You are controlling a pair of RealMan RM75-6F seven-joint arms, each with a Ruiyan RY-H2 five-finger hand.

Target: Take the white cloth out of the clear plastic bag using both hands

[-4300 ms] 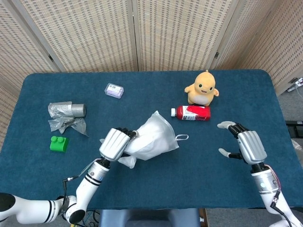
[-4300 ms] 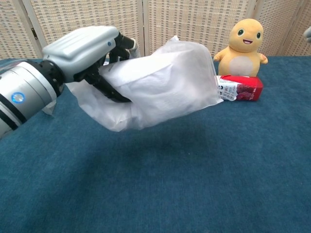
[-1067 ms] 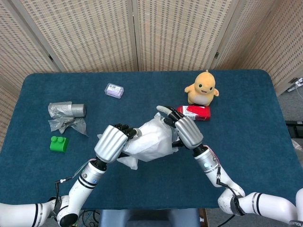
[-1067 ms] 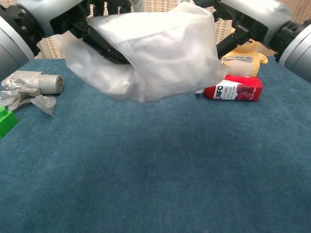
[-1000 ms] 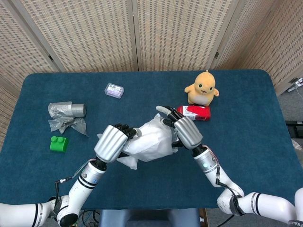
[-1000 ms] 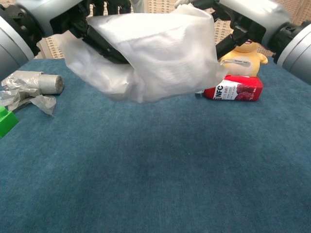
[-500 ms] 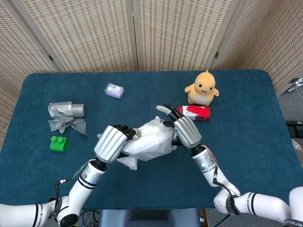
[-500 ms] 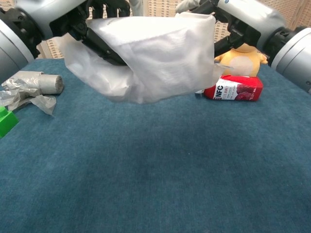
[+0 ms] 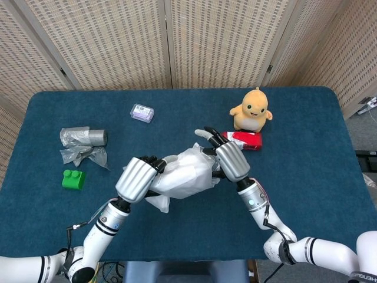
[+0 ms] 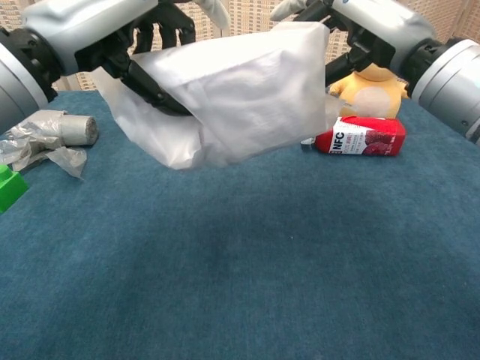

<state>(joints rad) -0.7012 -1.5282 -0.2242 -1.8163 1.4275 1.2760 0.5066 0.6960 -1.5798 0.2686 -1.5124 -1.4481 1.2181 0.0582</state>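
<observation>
my left hand (image 9: pixel 136 178) grips the clear plastic bag (image 10: pixel 225 105); my right hand (image 9: pixel 231 160) pinches its far end. if i've caught film only, the white cloth (image 10: pixel 247 97) stays in.

A: The cloth (image 10: pixel 247 97) blurs into the bag (image 10: pixel 161 142); the boundary is unclear.
B: In the chest view the green block (image 10: pixel 9 187) is cut by the edge; the toy (image 10: pixel 373 90) is half hidden behind the right hand (image 10: pixel 367 34).

You get bright, even light; soft shadow under bag (image 10: pixel 240 97); chest view blurs close-up arms at edges.
</observation>
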